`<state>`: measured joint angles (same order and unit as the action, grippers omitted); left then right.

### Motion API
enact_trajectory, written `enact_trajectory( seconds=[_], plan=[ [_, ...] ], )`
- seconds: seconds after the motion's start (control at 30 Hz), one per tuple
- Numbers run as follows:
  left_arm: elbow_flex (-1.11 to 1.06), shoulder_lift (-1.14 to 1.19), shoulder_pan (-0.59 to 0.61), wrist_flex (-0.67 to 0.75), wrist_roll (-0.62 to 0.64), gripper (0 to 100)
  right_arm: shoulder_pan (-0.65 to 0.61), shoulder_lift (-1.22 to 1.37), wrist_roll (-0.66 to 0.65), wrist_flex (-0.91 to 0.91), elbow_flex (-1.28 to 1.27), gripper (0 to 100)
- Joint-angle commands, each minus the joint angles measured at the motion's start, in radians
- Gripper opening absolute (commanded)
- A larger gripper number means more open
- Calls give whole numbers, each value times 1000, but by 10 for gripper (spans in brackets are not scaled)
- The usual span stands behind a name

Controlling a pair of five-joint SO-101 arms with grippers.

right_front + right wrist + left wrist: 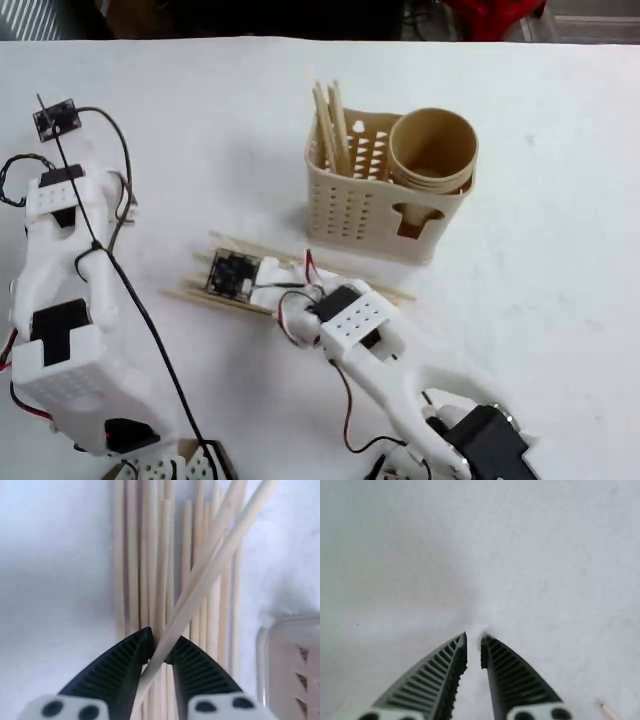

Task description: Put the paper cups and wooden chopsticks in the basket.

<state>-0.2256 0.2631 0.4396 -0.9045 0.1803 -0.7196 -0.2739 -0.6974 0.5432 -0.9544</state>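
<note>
Chopsticks [150,555] lay loose on table [550,120] near basket [370,215]; paper cups [432,150] stood nested inside it.
Right gripper [160,647] pinched two slanted chopsticks [215,562], arm bent low; left gripper [474,640] hung closed on nothing, well apart.

This looks like a robotics lab or a maker's workshop. A worktop [560,300] under a plain white covering carries two white arms, the left arm [60,300] and the right arm [400,370]. They have perforated plastic shells, loose red and black wires [150,330] and an uncased camera board [232,274]. Dark clutter [300,18] lies behind the far edge.
</note>
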Motion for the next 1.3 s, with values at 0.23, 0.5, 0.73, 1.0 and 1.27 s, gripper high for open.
enact_trajectory(
  seconds=[0.23, 0.5, 0.73, 1.0, 1.27],
  plan=[
    [6, -8, 1, 6, 9, 72, 8, -50, -3, 19, 6, 197],
    [5, -12, 1, 3, 9, 72, 24, -41, 2, 16, 8, 197],
    [5, -12, 4, 0, 9, 72, 71, -39, 6, 10, 23, 197],
    [5, -12, 5, 0, 9, 72, 85, -33, 60, -10, 31, 197],
    [5, -12, 5, 2, 9, 72, 70, 51, 64, 81, 126, 197]
  ],
)
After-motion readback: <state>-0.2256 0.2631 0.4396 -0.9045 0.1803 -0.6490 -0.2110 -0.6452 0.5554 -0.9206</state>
